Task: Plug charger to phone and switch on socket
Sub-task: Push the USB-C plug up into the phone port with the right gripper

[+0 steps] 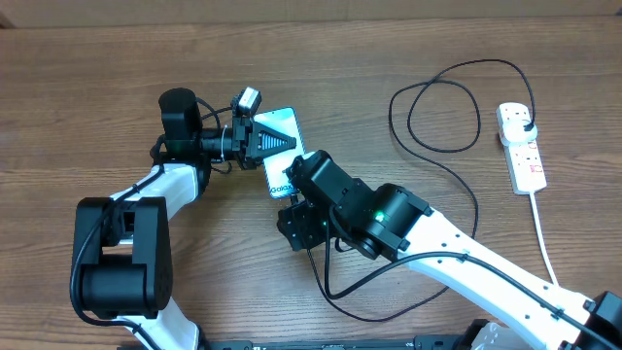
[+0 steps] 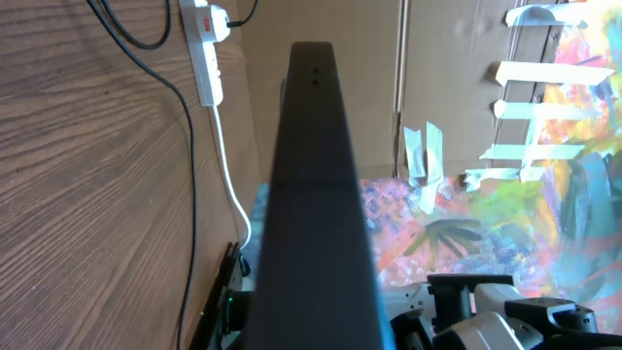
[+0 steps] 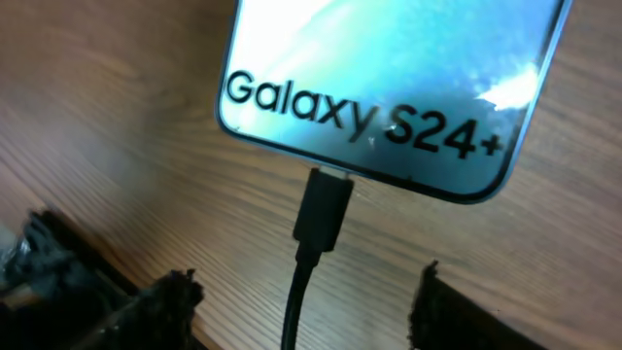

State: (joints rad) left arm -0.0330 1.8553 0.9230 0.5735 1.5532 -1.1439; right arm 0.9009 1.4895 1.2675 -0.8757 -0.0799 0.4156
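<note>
1. Phone: held above the wooden table by the left gripper, left of centre, screen up; its "Galaxy S24+" lettering shows in the right wrist view.
2. Charger: a black cable that loops across the table from a plug in the socket at far right. Its connector is seated in the phone's bottom edge.
3. Right gripper: jaws apart, at the phone's bottom end. The cable runs between the two fingertips, touching neither.
4. Left gripper: fingers together. They grip the phone's upper half, one finger above and one below.
5. Socket: well apart from both grippers. Its white cord trails toward the near table edge.
</note>
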